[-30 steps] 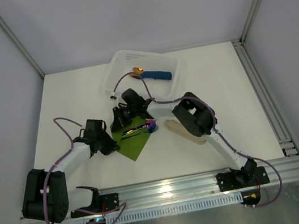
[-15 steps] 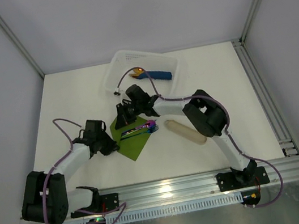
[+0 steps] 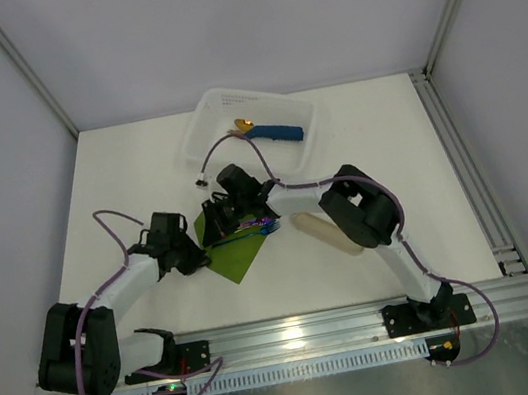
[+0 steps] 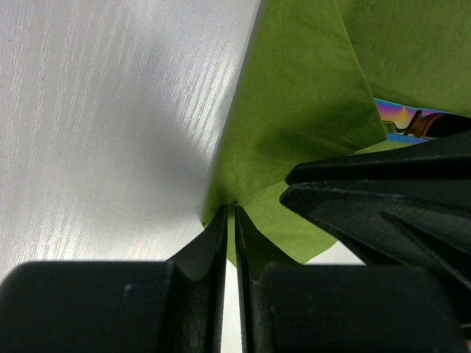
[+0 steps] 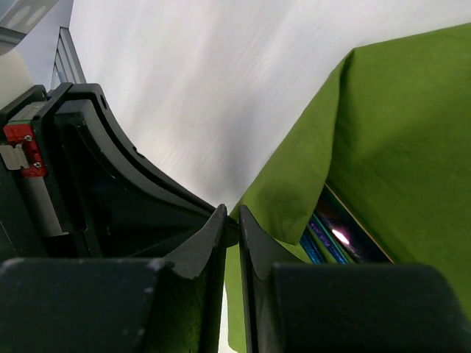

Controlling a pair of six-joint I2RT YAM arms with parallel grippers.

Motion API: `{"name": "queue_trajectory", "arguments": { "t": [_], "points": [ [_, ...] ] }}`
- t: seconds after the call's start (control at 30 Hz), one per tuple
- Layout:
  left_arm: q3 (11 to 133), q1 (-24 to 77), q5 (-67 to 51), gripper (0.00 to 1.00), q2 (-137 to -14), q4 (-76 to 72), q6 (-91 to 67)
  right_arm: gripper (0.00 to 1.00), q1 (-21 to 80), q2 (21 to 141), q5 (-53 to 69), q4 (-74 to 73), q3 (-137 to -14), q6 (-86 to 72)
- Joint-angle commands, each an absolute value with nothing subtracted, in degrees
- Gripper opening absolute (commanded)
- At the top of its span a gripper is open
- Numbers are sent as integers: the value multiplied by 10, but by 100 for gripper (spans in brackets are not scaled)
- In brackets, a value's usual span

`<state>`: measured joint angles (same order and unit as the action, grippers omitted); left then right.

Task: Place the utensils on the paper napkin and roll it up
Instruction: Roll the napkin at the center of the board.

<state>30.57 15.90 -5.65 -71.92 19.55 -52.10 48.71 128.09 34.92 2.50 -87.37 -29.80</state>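
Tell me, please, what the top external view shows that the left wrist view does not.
Only the top external view shows the clear tub holding the blue roll, and the beige oblong piece. Only the left wrist view shows the left fingers pinched shut on a corner of the paper napkin. Both show the white table, the paper napkin, and the iridescent utensils peeking from under its fold.
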Motion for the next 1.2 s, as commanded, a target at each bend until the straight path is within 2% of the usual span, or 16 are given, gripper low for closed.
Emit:
{"name": "queue_trajectory", "arguments": {
  "t": [0.0, 0.83, 1.17],
  "points": [
    [301, 162, -58, 8, -708, 192, -520, 15, 493, 1263, 355, 40, -879, -288],
    [349, 162, -17, 9, -681, 243, -492, 15, 495, 1302, 335, 27, -888, -288],
    [389, 155, -13, 9, -756, 222, -467, 15, 494, 1298, 330, 25, -883, -290]
  ]
}}
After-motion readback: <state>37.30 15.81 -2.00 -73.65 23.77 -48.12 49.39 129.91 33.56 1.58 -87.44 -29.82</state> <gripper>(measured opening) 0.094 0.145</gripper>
